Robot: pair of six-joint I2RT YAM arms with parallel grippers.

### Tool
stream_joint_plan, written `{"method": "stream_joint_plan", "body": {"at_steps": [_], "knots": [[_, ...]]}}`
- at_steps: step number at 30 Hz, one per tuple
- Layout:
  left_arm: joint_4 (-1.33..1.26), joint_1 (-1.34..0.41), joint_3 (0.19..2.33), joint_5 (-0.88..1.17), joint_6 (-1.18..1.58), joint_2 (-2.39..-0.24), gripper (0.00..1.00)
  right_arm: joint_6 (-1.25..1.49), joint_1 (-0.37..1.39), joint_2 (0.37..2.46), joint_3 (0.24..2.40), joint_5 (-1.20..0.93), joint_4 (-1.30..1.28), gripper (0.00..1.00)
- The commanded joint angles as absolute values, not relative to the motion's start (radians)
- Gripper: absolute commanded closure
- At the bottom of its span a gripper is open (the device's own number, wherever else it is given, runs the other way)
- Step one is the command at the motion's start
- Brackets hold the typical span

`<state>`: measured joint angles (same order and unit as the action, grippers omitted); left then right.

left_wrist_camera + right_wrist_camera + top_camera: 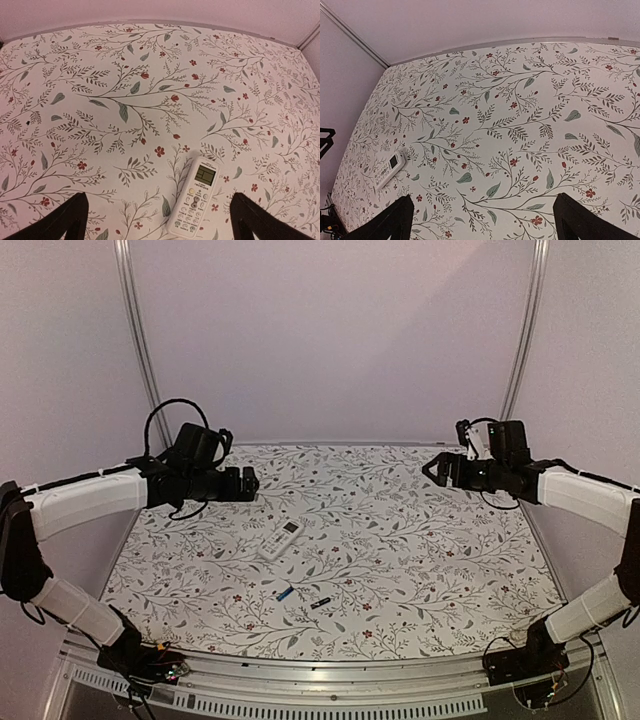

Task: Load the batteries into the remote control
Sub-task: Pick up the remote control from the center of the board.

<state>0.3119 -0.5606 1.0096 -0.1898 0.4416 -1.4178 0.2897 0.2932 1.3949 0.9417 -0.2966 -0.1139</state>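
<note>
The white remote control (281, 540) lies face up, buttons and screen showing, in the middle of the floral table. It shows in the left wrist view (195, 203) between the fingers and far left in the right wrist view (390, 170). The bright blue battery (285, 594) and the black battery with a pale tip (320, 602) lie near the front, apart from each other. My left gripper (250, 483) is open and empty, raised left of the remote. My right gripper (432, 469) is open and empty, raised at the back right.
The floral tabletop (420, 560) is bounded by a metal rail (320, 672) at the front and pale walls behind and beside. The arm bases (150, 660) sit at the near corners.
</note>
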Motion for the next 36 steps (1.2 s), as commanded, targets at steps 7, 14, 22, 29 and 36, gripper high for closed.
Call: {"method": "stream_joint_plan", "body": {"at_steps": [7,14,22,29,36], "knots": [[0.345,-0.667,0.988,-0.206,0.331,-1.477,0.0,0.243,0.321,1.395,0.888,-0.354,-0.106,0.01],[0.414,-0.735,1.056,-0.223,0.277,-1.615,0.01,0.243,0.324,1.411,0.871,-0.403,-0.102,0.01],[0.448,-0.793,1.147,-0.219,0.248,-1.782,0.0,0.237,0.325,1.414,0.861,-0.437,-0.093,0.01],[0.481,-0.802,1.2,-0.249,0.242,-1.885,0.06,0.234,0.326,1.42,0.856,-0.477,-0.071,0.01],[0.483,-0.802,1.209,-0.251,0.245,-1.942,0.18,0.227,0.327,1.438,0.852,-0.534,-0.041,0.02]]}}
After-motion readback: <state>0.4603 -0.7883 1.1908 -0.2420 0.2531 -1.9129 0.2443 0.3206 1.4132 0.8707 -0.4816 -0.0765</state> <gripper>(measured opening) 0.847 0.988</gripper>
